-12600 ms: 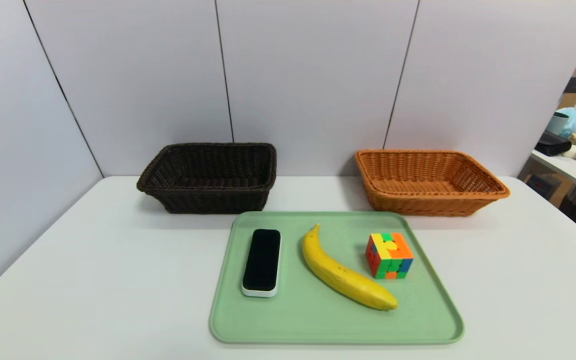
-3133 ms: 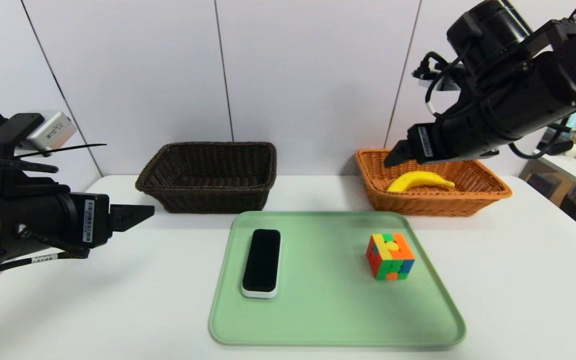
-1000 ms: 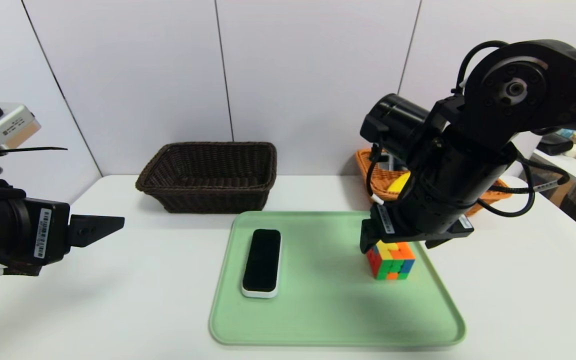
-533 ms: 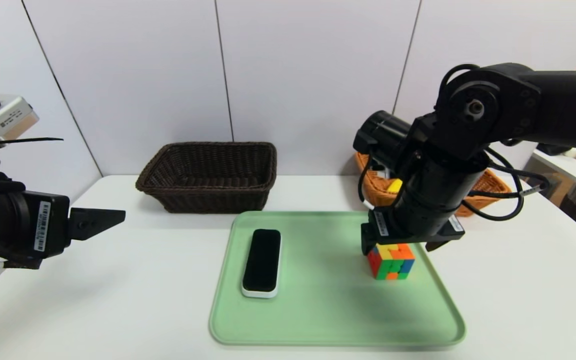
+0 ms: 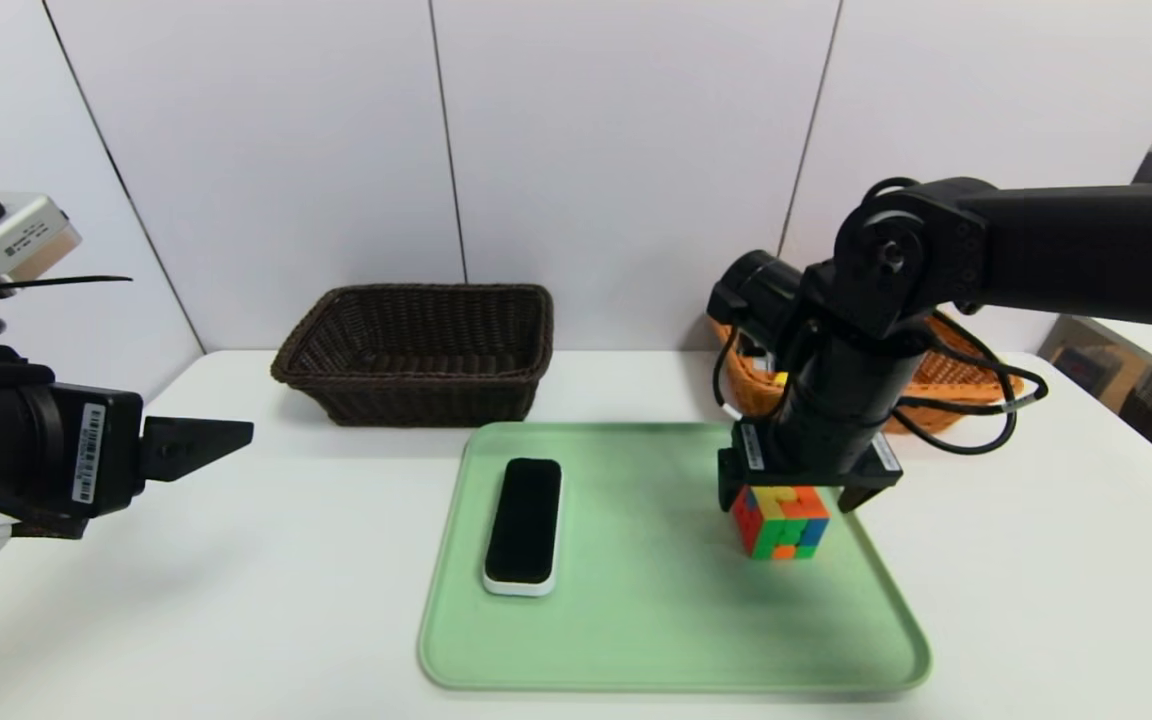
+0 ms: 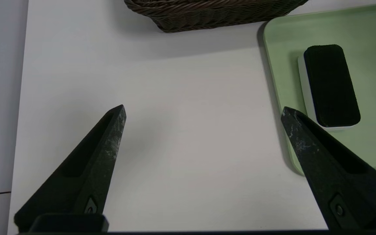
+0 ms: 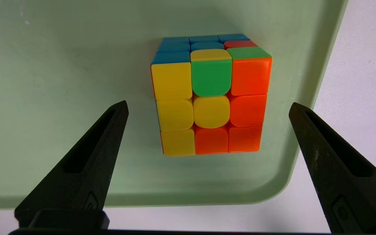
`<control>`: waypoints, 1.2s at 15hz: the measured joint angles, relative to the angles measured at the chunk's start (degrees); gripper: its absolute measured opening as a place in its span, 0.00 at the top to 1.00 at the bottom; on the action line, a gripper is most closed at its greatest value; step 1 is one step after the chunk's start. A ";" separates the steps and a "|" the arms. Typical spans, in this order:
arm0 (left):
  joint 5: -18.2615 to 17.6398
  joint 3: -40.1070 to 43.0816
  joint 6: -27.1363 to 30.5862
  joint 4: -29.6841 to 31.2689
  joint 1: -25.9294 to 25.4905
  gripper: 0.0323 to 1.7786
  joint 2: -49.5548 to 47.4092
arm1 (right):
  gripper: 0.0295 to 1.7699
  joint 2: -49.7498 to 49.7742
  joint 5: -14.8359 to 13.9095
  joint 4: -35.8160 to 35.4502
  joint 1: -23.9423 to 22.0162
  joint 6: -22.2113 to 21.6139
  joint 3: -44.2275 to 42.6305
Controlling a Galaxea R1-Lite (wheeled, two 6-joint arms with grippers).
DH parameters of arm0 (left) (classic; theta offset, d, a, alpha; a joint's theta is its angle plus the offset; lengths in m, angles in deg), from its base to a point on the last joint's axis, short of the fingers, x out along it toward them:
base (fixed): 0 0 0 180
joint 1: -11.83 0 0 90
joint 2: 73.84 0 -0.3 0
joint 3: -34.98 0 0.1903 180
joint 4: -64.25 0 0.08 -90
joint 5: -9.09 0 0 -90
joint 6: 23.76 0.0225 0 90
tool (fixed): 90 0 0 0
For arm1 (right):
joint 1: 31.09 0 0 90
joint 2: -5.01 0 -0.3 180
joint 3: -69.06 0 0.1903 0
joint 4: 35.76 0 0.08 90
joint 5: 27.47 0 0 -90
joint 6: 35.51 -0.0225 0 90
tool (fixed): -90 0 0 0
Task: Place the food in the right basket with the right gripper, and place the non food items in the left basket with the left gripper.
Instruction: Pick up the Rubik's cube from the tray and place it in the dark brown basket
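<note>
The right gripper (image 7: 207,107), jaws spread, is straddling the puzzle cube (image 5: 781,520): rigid, light, slick; clamp opposite flat faces.

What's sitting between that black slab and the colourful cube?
Nothing: only bare green tray lies between the black slab and the cube, as the head view shows.

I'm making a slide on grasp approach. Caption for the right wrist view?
Right claw open above the puzzle cube on the green tray, jaws spread either side.

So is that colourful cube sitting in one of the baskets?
No, the cube sits on the green tray, outside both baskets.
</note>
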 joint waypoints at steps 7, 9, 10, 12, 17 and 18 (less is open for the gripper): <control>0.09 0.27 -0.09 -0.07 -0.06 0.05 -0.35 | 0.04 -1.16 0.46 -2.66 -0.57 0.09 2.34; 0.06 0.28 -0.09 -0.09 -0.06 0.05 -0.46 | 0.04 -1.37 0.46 -2.73 -0.68 0.09 2.43; 0.06 0.28 -0.11 -0.07 -0.06 0.05 -0.51 | 0.04 -1.46 0.49 -2.76 -0.82 0.09 2.50; 0.09 0.28 -0.15 -0.09 -0.11 0.05 -0.62 | 0.04 -1.52 0.68 -2.90 -0.93 0.13 2.62; 0.06 0.27 -0.17 -0.33 -0.11 0.05 -1.12 | 0.46 -1.99 1.46 -3.54 -1.12 0.17 2.86; 0.09 0.27 -0.15 -0.41 -0.11 0.05 -1.23 | 0.46 -1.99 1.65 -3.51 -1.16 0.17 2.89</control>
